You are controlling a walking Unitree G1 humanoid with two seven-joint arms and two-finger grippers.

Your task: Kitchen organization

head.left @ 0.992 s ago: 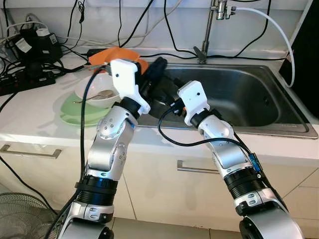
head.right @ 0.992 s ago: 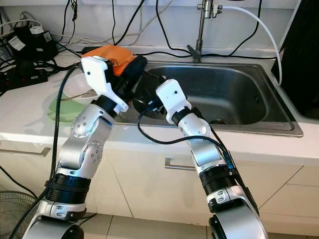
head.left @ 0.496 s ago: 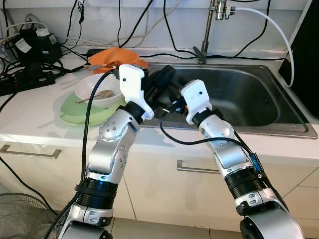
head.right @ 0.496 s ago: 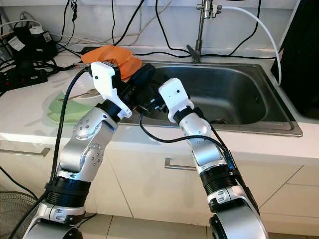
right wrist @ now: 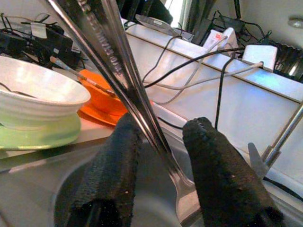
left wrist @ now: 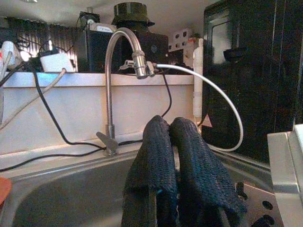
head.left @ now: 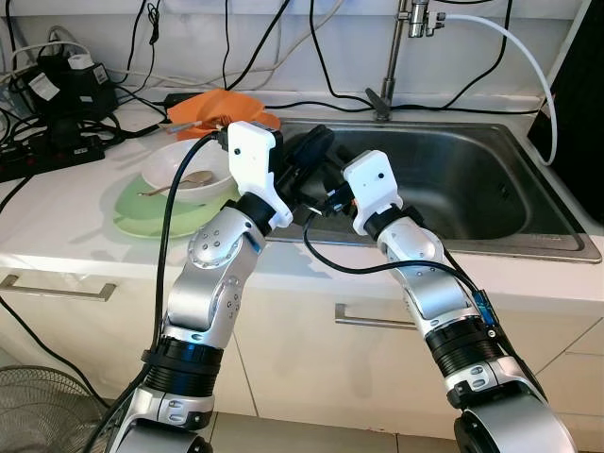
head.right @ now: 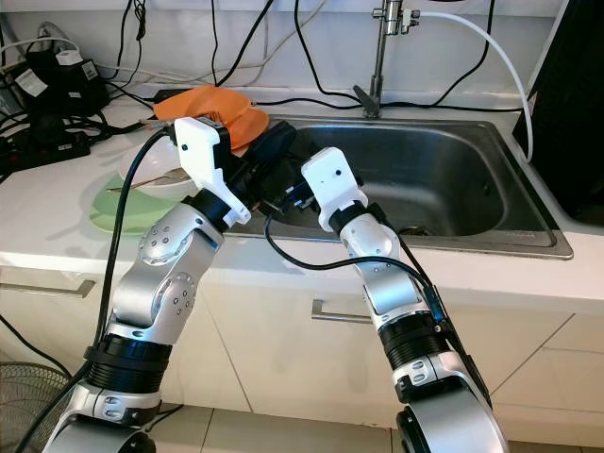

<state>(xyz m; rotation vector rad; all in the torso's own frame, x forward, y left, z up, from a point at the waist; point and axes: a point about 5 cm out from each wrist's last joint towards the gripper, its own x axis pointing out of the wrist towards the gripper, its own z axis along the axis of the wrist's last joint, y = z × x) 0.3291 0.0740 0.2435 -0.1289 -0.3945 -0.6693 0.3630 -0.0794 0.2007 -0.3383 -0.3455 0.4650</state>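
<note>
Right hand (right wrist: pixel 161 184) reaches over the sink (head.left: pixel 491 179) — 2 fingers astride cutlery (right wrist: pixel 118 71); left hand (left wrist: pixel 173 165) pressed together.

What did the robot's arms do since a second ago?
The left pincer edged slightly right. The right pincer barely moved, a metal utensil between its fingers. Bowl, green plate and orange dish stayed put.
</note>
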